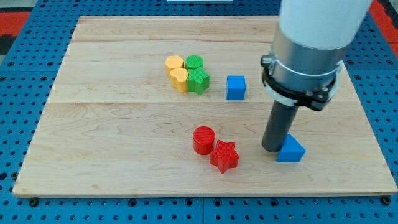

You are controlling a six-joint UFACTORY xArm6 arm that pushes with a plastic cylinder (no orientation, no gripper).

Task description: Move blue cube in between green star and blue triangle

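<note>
resting at the view's lower right: my tip, touching or just shy of the left side of the blue triangle (contact too close to call). no jaws to spread or press, only a plain dark rod under a grey collar and white arm, pinching nothing.

counting eight blocks on the wooden board: two blue, two green, two yellow, two red.

- blue cube, alone above the board's middle, near the green star on its right with a clear gap, and well apart from the blue triangle, up and to the view's left of it. well apart from my tip too.
- green star plus a green cylinder just above it, touching.
- yellow hexagon and yellow heart, packed against the greens on their left (four blocks in one tight cluster).
- red cylinder and red star at the lower middle, touching, the star down and to the right; both to the view's left of my tip.

board lying on a blue pegboard surface.
</note>
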